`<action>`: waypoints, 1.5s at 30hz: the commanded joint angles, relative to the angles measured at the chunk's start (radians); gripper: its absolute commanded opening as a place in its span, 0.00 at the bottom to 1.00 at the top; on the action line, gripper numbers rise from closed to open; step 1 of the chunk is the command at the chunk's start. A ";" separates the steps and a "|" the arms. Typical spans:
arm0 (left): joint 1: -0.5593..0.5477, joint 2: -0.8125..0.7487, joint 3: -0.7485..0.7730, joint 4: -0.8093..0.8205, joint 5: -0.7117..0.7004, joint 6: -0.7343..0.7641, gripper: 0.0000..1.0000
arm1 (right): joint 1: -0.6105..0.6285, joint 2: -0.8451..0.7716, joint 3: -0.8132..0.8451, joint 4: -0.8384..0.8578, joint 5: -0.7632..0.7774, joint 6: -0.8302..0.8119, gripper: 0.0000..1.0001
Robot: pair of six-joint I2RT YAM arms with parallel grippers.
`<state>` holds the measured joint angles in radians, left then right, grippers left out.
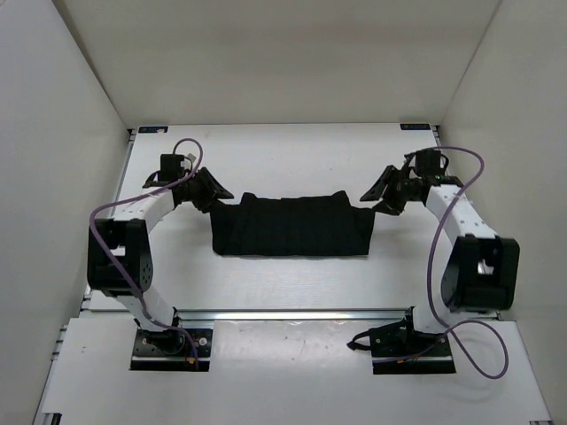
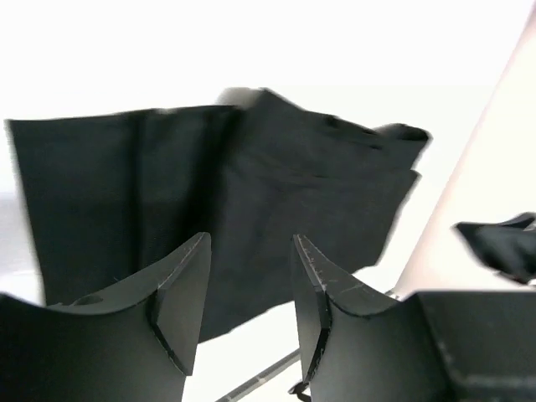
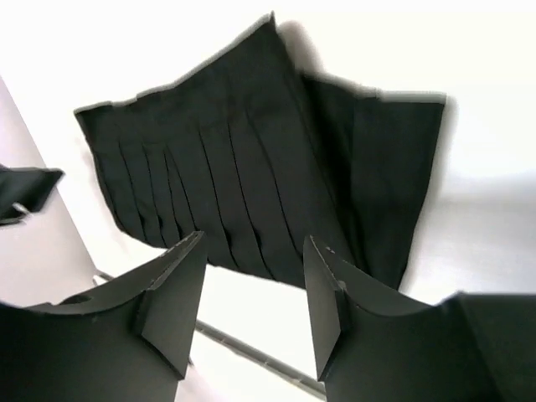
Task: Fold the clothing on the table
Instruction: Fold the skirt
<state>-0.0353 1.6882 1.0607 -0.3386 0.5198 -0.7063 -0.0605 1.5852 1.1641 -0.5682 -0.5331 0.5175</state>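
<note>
A black pleated fabric garment (image 1: 292, 228) lies flat around the middle of the white matte worktop (image 1: 283, 159), spread as a wide band from left to right, its near edge roughly straight and its far edge slightly uneven. At its right end a small flap of cloth juts out past the main shape. The left pincer (image 1: 215, 189) sits just beside the garment's far left corner, and the right pincer (image 1: 381, 191) just beside its far right corner, each pointing inward toward the cloth. From above it cannot be told whether either tip touches the fabric. In the left wrist view the two dark fingers (image 2: 180, 293) stand apart with a clear gap between them and nothing held there; the garment shows beyond them, lying in overlapping layers. In the right wrist view the fingers (image 3: 328, 293) are likewise parted and hold nothing, with the lengthwise pleats plainly visible beyond them and a smoother layer alongside. A purple cable (image 1: 461, 159) loops over the right arm, and another (image 1: 115, 208) runs along the left arm.
</note>
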 commanded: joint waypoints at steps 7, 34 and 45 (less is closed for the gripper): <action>-0.070 -0.413 -0.266 0.093 -0.119 -0.062 0.54 | 0.014 -0.329 -0.489 0.238 0.065 0.162 0.51; -0.403 -0.062 -0.275 0.122 -0.382 0.001 0.38 | 0.096 -0.185 -0.108 0.139 0.085 -0.034 0.00; -0.436 0.008 -0.211 0.179 -0.304 -0.029 0.35 | 0.513 0.013 0.190 0.178 0.024 -0.022 0.00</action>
<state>-0.4969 1.7119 0.8803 -0.1665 0.1925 -0.7300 0.3496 1.5028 1.3220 -0.4080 -0.4797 0.4927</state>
